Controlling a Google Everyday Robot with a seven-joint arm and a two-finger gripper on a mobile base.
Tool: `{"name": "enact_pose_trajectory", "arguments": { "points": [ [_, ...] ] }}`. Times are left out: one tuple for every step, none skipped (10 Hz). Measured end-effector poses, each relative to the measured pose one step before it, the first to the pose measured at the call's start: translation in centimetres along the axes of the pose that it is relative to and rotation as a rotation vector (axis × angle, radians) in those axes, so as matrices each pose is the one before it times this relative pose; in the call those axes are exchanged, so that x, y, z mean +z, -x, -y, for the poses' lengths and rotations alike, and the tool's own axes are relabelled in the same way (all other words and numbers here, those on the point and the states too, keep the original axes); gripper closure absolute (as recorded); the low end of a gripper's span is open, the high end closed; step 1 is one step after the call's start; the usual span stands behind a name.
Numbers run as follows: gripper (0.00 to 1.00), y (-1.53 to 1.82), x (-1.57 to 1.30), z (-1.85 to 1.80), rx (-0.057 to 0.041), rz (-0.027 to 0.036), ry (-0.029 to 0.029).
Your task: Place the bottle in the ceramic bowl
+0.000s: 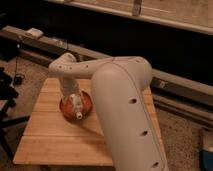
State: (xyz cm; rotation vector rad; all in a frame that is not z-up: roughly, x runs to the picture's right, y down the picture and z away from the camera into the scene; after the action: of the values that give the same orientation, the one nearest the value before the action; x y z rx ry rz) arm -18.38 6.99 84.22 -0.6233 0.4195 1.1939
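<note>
The ceramic bowl [86,104], orange-red inside, sits on the back left part of the wooden table [60,137]. The small white bottle [76,107] lies tilted over the bowl, its narrow cap pointing toward the bowl's front rim. My gripper [71,95] hangs down from the white arm right above the bowl, at the bottle's upper end. The arm's big white shell [125,110] covers the right side of the table.
A dark stand [6,95] is off the table's left edge. A long low ledge [50,47] runs behind the table, with a small white box [34,33] on it. A blue thing [207,150] sits on the floor at the right.
</note>
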Motion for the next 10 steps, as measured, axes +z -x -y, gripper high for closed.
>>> {"name": "enact_pose_trajectory", "arguments": {
  "points": [
    [0.2, 0.081, -0.028, 0.15, 0.00012, 0.00256, -0.00334],
    [0.2, -0.025, -0.01, -0.136, -0.00132, -0.00067, 0.0015],
    [0.2, -0.011, 0.017, -0.111, -0.00163, -0.00055, 0.00013],
    [0.2, -0.007, -0.005, -0.093, -0.00091, -0.00029, 0.00079],
    [0.2, -0.005, 0.009, 0.001, 0.00001, -0.00014, 0.00003],
    [0.2, -0.007, -0.009, -0.027, -0.0001, -0.00017, 0.00052],
    [0.2, -0.002, -0.001, 0.047, 0.00068, 0.00001, -0.00006],
    [0.2, -0.005, -0.003, 0.004, 0.00024, -0.00012, 0.00022],
    [0.2, -0.003, 0.004, 0.037, 0.00052, -0.00005, -0.00006],
    [0.2, -0.002, -0.002, 0.004, 0.00014, -0.00005, 0.00009]
  ]
}}
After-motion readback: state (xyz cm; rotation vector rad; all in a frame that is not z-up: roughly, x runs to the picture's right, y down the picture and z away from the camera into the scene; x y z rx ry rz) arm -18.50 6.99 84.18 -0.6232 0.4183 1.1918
